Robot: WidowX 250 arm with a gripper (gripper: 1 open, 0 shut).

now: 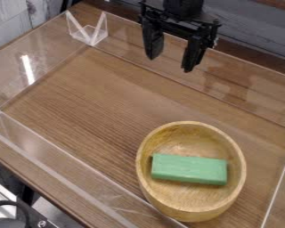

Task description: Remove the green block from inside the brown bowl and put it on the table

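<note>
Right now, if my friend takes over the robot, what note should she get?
Claw: open, empty, pointing down, hanging above the far side of the table.
Green block: lying flat inside the brown bowl, at the near right of the table.
Done: nothing yet; the block is untouched.
Left: bring the claw over the bowl, grab the block, lift it out, set it on the bare table.

Bare table point(97, 116) left of brown bowl point(191, 183), clear air above it, acrylic walls point(38, 62) hemming edges
</note>
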